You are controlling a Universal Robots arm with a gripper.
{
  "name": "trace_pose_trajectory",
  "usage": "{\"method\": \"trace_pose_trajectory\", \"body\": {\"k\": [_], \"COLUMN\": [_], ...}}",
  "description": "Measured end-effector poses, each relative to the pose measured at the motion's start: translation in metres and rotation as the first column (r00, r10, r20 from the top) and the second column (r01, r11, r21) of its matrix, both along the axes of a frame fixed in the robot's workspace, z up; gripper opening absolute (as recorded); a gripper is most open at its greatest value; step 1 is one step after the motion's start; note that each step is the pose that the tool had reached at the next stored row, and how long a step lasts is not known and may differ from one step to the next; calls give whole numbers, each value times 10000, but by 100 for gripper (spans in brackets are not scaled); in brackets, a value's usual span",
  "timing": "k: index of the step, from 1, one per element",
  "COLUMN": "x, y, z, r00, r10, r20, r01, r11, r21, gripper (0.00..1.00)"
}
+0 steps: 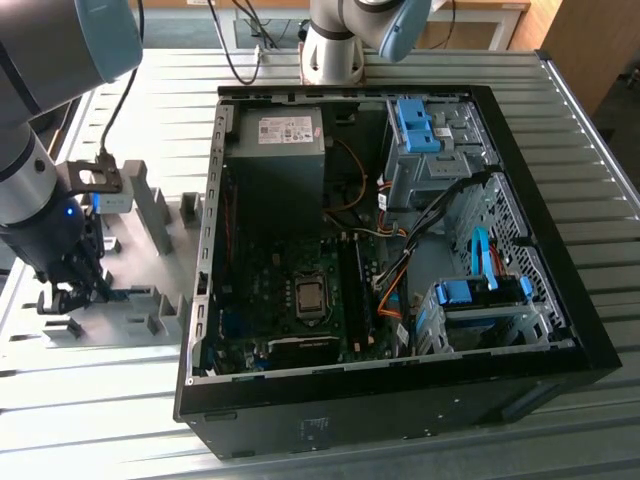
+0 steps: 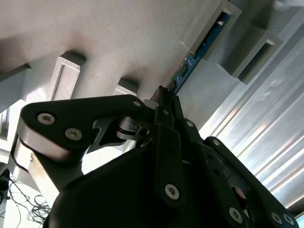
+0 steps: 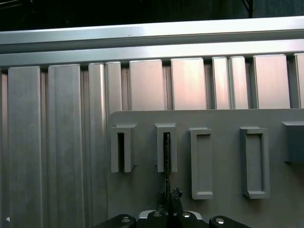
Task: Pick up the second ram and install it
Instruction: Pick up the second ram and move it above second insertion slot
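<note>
The second ram point(image 2: 192, 59) is a thin blue-green board stick. In the second wrist view it runs from my fingertips into a slot of the grey fixture plate point(image 2: 118, 33). The first wrist view shows the ram point(image 3: 166, 156) edge-on, standing in the second slot block of the fixture plate point(image 3: 223, 209). My gripper point(image 3: 170, 195) is shut on the ram's near end, the dark fingers point(image 2: 164, 102) pinched together around it. At the exterior view's left, the gripper point(image 1: 75, 295) hangs low over the fixture plate point(image 1: 130, 310), outside the computer case.
An open black computer case point(image 1: 400, 400) lies at the exterior view's right, with motherboard, memory slots point(image 1: 352, 290), processor socket point(image 1: 310, 298) and power supply point(image 1: 280, 140). Tall grey fixture blocks point(image 1: 150, 205) stand between my arm and the case. The table point(image 1: 90, 420) is ribbed aluminium.
</note>
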State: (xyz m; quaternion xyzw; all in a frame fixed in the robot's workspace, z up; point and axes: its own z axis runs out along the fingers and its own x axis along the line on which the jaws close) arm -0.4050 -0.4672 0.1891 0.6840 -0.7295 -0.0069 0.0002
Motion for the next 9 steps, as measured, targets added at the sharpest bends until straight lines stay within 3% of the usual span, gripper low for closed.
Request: {"method": "trace_pose_trajectory", "body": {"k": [9], "x": [0], "y": [-4], "z": [-10], "r00": [9998], "r10": [214], "r20": [-2], "r01": [-214], "r11": [9998], "r21": [0], "gripper": [14]}}
